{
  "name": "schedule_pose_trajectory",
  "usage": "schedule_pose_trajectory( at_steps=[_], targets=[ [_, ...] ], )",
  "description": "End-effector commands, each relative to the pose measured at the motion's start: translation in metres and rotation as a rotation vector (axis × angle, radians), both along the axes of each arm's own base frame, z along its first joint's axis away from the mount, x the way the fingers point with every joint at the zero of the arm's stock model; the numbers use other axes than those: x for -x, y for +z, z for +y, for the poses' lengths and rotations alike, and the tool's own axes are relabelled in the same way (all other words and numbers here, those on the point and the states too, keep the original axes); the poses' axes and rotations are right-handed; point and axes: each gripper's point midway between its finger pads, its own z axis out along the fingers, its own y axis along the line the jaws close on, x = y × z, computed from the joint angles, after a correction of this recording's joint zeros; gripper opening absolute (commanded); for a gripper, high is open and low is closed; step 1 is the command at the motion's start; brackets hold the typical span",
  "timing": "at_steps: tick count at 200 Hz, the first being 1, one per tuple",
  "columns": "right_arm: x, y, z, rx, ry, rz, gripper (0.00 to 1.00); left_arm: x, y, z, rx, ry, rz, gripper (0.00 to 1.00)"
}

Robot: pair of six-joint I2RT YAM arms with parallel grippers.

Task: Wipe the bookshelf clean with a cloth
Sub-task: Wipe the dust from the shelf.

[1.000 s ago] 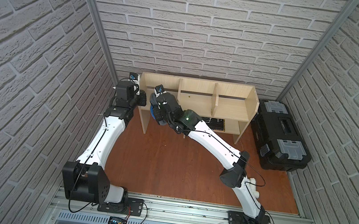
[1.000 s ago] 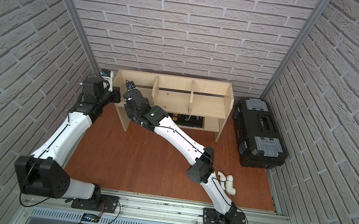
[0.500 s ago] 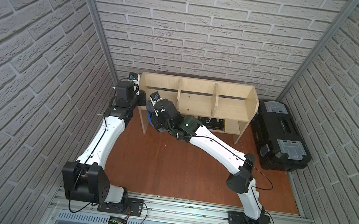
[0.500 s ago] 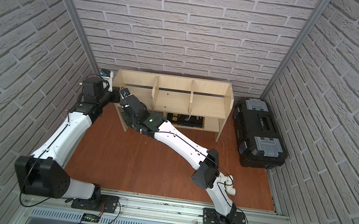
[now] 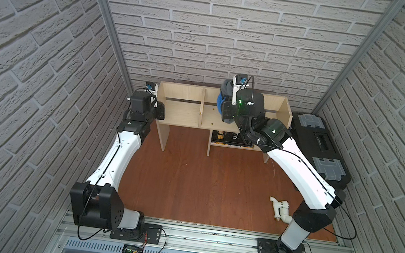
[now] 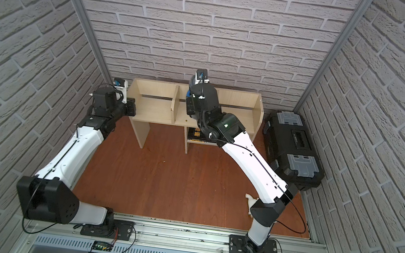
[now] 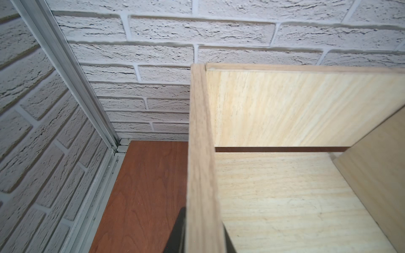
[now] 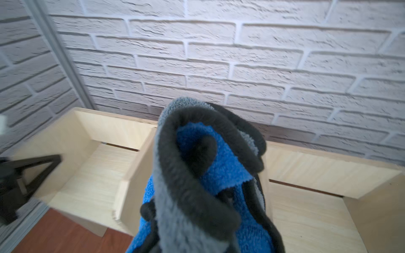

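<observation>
Standing at the front rail, I see the right gripper pinched shut on the cloth. The rag is bunched into a wad, its grey face wrapped over the blue. It hangs above the bookshelf, over the middle compartment, and it looks clear of the wood, though I can't be sure from here. The left gripper is clamped on the unit's left end panel, with the board's edge running between its jaws.

I take it the wad is about to be set down for a pass along the board. To do it well, I'd lower it straight between the two dividers so the wrist doesn't knock their top edges. Let the loose folds land first, then press just enough to flatten them. A tight ball cleans only a narrow stripe. Long strokes from back panel to front lip would suit, overlapping each other. The shelf looks light, so the left clamp matters: pushing hard sideways could skid the whole unit toward the black toolbox.
</observation>
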Motion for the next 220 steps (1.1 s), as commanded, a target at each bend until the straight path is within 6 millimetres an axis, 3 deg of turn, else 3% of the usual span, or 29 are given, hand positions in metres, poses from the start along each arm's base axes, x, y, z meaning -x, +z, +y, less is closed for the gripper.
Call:
schedule_pose_trajectory(
  at_steps=[1, 35, 67, 79, 82, 100, 109, 119, 123, 136, 171, 183, 202, 220],
  targets=[
    [-0.014, -0.049, 0.015, -0.045, 0.025, 0.116, 0.03, 0.005, -0.003, -0.013, 0.089, -0.053, 0.007, 0.0],
    [-0.031, -0.089, 0.031, -0.036, 0.06, 0.194, 0.02, 0.005, -0.004, -0.013, 0.089, -0.052, 0.008, 0.0],
    [-0.039, -0.113, 0.048, -0.012, 0.099, 0.264, 0.03, 0.004, -0.006, -0.012, 0.09, -0.051, 0.012, 0.0],
    [-0.038, -0.113, 0.05, -0.016, 0.111, 0.27, 0.02, 0.004, -0.007, -0.012, 0.09, -0.052, 0.013, 0.0],
    [-0.042, -0.128, 0.053, 0.0, 0.107, 0.294, 0.03, 0.004, -0.006, -0.012, 0.091, -0.052, 0.013, 0.0],
    [-0.044, -0.135, 0.044, 0.027, 0.066, 0.299, 0.03, 0.004, -0.006, -0.011, 0.09, -0.049, 0.012, 0.0],
    [-0.043, -0.135, 0.037, 0.037, 0.041, 0.296, 0.09, 0.003, -0.007, -0.011, 0.09, -0.048, 0.015, 0.0],
    [-0.045, -0.14, 0.031, 0.052, 0.018, 0.302, 0.23, 0.003, -0.008, -0.011, 0.09, -0.047, 0.016, 0.0],
    [-0.041, -0.126, 0.024, 0.039, 0.012, 0.28, 0.28, 0.003, -0.008, -0.011, 0.09, -0.047, 0.016, 0.0],
    [-0.038, -0.12, 0.014, 0.051, -0.012, 0.267, 0.43, 0.003, -0.009, -0.011, 0.091, -0.047, 0.019, 0.0],
    [-0.031, -0.115, 0.001, 0.087, -0.034, 0.258, 0.51, 0.002, -0.011, -0.009, 0.085, -0.042, 0.022, 0.0],
    [-0.031, -0.116, 0.002, 0.093, -0.031, 0.261, 0.48, 0.002, -0.011, -0.008, 0.09, -0.04, 0.021, 0.0],
    [-0.034, -0.116, 0.005, 0.081, -0.03, 0.259, 0.2, 0.001, -0.012, -0.007, 0.093, -0.041, 0.022, 0.0],
    [-0.038, -0.113, 0.013, 0.049, -0.011, 0.25, 0.08, 0.001, -0.013, -0.007, 0.094, -0.042, 0.023, 0.0]
  ],
)
